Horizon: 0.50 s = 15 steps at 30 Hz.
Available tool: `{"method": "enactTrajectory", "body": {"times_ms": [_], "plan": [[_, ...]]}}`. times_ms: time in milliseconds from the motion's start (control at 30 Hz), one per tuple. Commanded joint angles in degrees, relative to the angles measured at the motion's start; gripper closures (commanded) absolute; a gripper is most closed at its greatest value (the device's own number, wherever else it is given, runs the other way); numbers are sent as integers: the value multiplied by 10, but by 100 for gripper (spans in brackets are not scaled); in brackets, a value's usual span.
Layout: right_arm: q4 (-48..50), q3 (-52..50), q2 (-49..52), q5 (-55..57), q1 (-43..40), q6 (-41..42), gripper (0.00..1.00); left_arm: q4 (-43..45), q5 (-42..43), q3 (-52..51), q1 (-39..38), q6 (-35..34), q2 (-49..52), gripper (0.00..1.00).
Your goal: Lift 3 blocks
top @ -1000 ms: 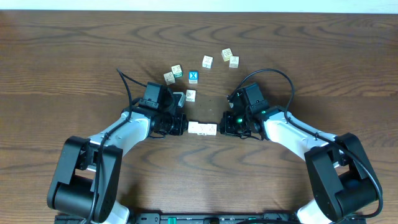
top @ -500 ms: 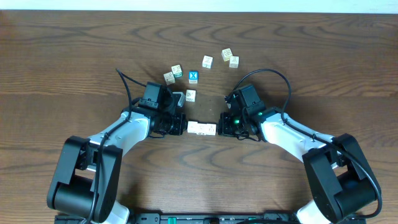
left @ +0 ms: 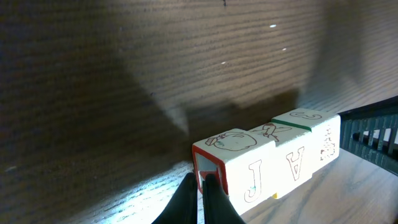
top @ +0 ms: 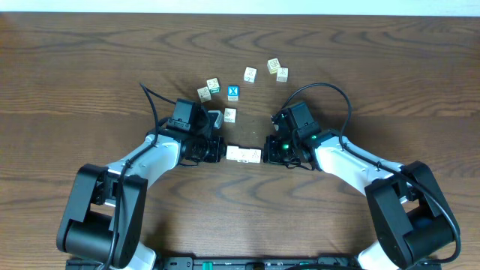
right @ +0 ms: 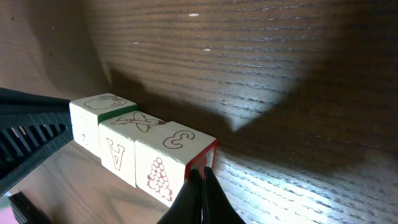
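The left gripper (left: 202,188) and right gripper (right: 200,182), each with jaws closed to a point and nothing between them, are pressing on opposite ends of the three blocks (top: 244,154), which are lying end to end between the arms. The table is holding up the row, but once it is lifted, any slackening or uneven rise is likely to risk a buckle, with the middle block dropping out. Farther back, the loose cubes (top: 250,73) and the blue cube (top: 233,92) are sitting well apart from it.

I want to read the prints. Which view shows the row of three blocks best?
Right wrist: the row of three blocks is close, tops and side prints sharp. Left wrist shows it nearly as well; overhead it is tiny, unreadable.
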Motion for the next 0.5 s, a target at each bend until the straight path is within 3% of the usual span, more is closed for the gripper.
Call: {"method": "enactTrajectory", "body": {"times_ms": [0,467], "plan": [[2,-3,-10,-7,7,3,99,6,42,-3,-4,1,5,93],[35,-3,-10,-30,16,3,99,6,53,-3,-4,1,5,93]]}}
